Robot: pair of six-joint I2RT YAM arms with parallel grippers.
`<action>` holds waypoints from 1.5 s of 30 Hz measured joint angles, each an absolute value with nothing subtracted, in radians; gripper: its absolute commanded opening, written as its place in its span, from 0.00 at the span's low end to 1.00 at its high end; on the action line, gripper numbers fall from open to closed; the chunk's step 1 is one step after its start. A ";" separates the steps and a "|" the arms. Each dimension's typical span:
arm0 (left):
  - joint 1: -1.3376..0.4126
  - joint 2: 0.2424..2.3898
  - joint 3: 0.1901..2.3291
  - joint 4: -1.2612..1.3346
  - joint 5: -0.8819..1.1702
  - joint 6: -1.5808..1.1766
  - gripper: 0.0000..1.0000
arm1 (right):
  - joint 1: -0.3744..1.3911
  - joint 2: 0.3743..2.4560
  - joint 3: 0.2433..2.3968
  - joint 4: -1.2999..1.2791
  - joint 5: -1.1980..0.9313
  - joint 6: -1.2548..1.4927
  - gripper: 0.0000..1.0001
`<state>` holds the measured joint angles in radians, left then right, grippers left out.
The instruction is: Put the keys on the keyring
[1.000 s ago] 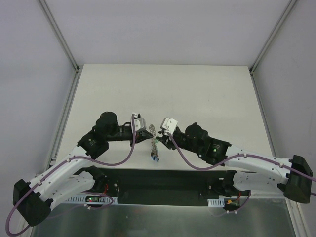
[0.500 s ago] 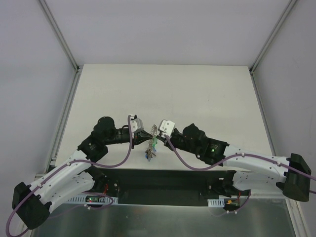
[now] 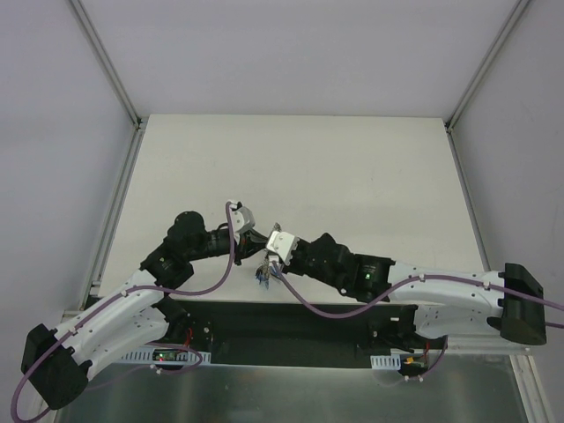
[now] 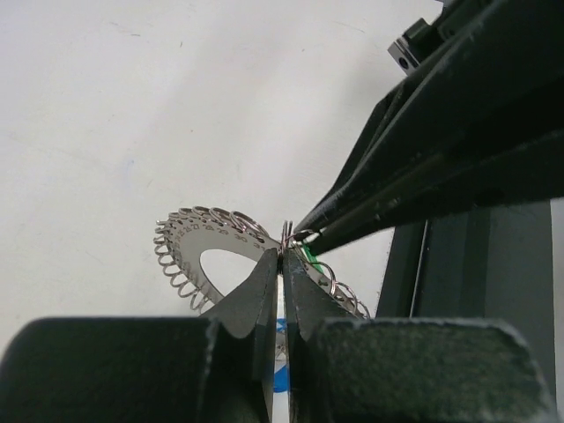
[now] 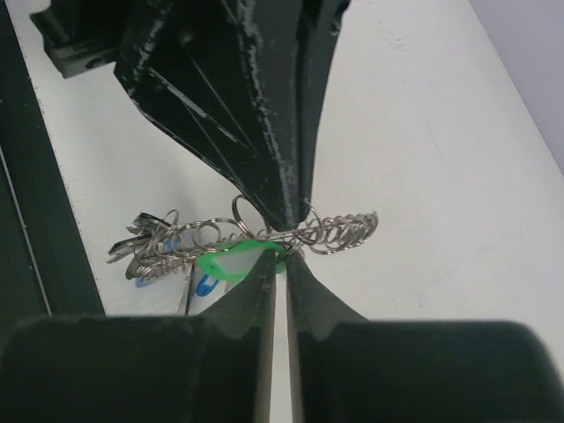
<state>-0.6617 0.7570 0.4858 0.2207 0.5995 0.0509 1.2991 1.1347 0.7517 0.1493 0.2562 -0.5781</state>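
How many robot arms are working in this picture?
2. The left arm comes in from the lower left, the right arm from the lower right. The left gripper and right gripper meet, both shut, at the keyring between them.

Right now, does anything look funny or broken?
Nothing looks broken or spilled. One funny thing: the left claw and the right claw both pinch the keyring at nearly the same spot. Most keys hang bunched at one end, with a green key by the claw tips.
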 measured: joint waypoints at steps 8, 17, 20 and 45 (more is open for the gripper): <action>-0.662 0.744 0.477 0.255 0.590 0.042 0.00 | 1.341 1.135 0.780 0.097 0.231 -0.590 0.40; -0.668 0.732 0.477 0.299 0.593 0.063 0.00 | 1.258 0.949 0.779 0.075 0.143 -0.530 0.45; -0.668 0.732 0.477 0.312 0.599 0.066 0.00 | 1.182 0.938 0.779 0.079 0.066 -0.489 0.45; -0.668 0.720 0.461 0.364 0.684 0.068 0.00 | 0.889 1.045 0.746 0.221 -0.491 -0.335 0.38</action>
